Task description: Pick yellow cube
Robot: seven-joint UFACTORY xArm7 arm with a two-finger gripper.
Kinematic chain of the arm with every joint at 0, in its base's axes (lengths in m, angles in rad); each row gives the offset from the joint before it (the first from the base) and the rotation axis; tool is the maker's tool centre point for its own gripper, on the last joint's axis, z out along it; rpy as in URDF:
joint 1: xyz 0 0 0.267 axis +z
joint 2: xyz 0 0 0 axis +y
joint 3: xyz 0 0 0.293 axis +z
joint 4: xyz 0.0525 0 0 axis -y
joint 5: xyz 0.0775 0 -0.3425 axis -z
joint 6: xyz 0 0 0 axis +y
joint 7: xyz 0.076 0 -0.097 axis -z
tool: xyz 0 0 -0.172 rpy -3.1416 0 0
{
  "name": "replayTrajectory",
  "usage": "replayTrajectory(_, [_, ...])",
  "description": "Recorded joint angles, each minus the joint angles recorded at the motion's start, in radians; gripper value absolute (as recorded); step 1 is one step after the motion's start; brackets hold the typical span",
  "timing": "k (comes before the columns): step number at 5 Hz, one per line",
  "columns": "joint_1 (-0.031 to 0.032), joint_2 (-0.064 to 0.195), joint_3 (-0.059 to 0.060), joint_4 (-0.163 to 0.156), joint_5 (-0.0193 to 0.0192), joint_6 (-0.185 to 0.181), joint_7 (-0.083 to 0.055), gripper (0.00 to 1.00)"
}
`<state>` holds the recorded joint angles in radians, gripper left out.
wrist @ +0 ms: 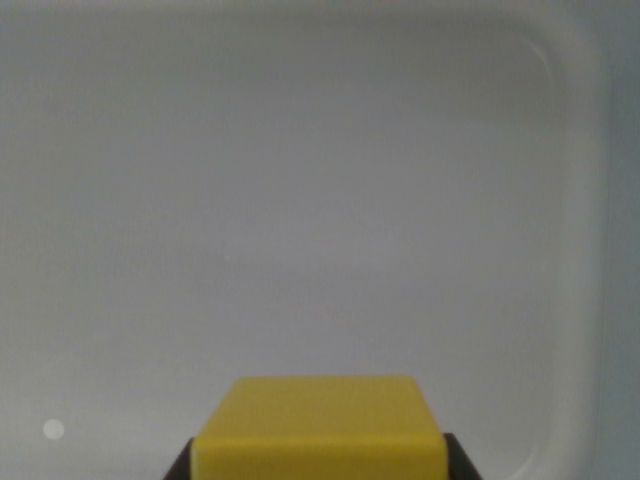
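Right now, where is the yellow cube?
In the wrist view the yellow cube sits at the bottom centre, between two dark fingers, above a pale grey tray.

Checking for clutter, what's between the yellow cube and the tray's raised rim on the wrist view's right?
Nothing: in the wrist view, only bare pale tray floor separates the yellow cube from the tray's raised rim.

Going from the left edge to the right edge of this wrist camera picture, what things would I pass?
Small white spot on the tray floor → yellow cube, flanked at its lower corners by the dark jaws → raised white tray rim on the wrist view's right.
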<state>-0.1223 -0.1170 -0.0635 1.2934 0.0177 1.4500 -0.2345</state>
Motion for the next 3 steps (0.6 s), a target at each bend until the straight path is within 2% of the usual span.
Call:
replayTrajectory(1, [0.0002, -0.011, 0.000, 0.019, -0.0015, 0.029, 0.002, 1.00])
replayTrajectory(2, [0.0002, -0.011, 0.000, 0.019, -0.0015, 0.029, 0.002, 1.00])
replayTrajectory(3, [0.0004, -0.020, 0.000, 0.035, -0.0028, 0.055, 0.003, 1.00])
